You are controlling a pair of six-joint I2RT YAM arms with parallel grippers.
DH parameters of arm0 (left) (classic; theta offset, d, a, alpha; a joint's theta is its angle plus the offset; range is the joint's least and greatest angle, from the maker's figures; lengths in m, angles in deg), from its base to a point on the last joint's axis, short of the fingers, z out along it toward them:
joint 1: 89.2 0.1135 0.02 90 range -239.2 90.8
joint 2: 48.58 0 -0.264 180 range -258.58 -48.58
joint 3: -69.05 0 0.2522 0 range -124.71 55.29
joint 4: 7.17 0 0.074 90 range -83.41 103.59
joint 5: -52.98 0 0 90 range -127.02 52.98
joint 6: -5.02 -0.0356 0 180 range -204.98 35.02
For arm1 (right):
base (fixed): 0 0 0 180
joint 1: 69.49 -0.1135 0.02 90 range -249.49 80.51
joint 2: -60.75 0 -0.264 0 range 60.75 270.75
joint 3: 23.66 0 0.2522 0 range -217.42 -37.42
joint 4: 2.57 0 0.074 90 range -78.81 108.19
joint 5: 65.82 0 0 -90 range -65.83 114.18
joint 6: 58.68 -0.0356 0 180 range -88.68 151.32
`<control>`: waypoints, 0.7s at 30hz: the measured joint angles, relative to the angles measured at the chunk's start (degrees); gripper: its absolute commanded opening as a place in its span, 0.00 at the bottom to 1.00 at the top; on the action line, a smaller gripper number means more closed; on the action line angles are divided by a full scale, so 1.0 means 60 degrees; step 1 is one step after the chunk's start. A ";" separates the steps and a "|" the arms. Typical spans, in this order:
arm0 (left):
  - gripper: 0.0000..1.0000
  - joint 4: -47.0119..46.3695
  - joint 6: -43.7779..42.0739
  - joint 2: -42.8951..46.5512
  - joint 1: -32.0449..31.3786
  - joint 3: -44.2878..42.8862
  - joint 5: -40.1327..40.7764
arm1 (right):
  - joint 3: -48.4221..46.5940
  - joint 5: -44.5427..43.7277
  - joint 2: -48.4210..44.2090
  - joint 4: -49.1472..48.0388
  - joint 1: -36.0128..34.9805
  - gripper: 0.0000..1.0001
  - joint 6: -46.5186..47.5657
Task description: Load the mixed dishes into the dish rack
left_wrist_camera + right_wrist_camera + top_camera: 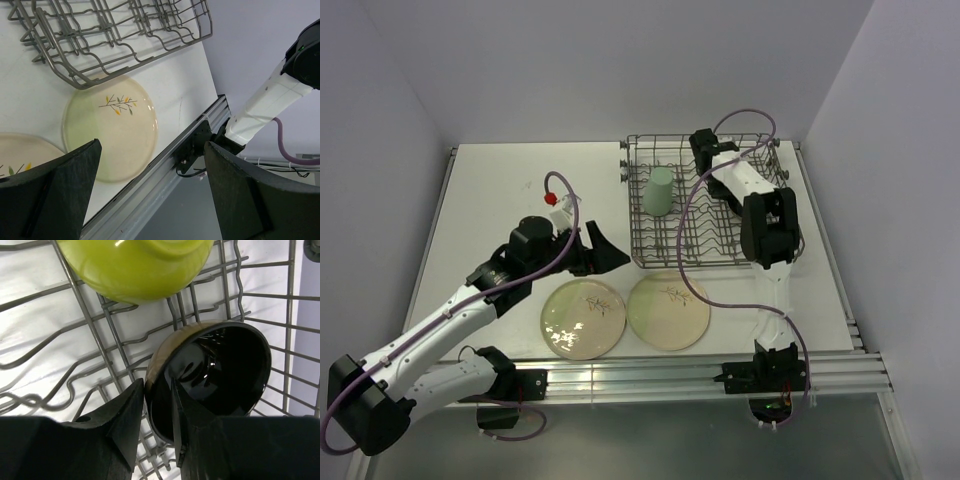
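The small dark cup [225,365] lies on its side on the wires of the dish rack [85,315], mouth toward me. My right gripper [158,385] straddles its near wall, one finger outside against the rim and one inside, with a narrow gap still showing. A lime-green bowl [135,265] rests in the rack just beyond. In the top view a mint cup [659,190] stands upside down in the rack [710,262]. Two cream plates [583,317] [668,311] lie flat in front of it. My left gripper [612,250] hovers wide open above them, holding nothing.
The table's metal front rail [650,378] runs just below the plates. The right arm [270,100] rises at the rail's right end and reaches over the rack. Walls close the table in on three sides.
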 measured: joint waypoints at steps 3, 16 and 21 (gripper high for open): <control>0.90 -0.0004 0.0000 -0.0004 0.0091 0.0058 -0.0080 | 0.0007 0.0004 0.0153 -0.0015 0.0036 0.27 -0.0004; 0.90 -0.0153 -0.0004 -0.0244 0.0175 0.0084 -0.0280 | 0.0594 0.0809 -0.0237 -0.0521 0.0215 0.00 -0.0652; 0.90 -0.0208 -0.0004 -0.0397 0.0182 0.0084 -0.0328 | 0.1111 0.1883 -0.1038 -0.0732 0.0437 0.00 -0.1104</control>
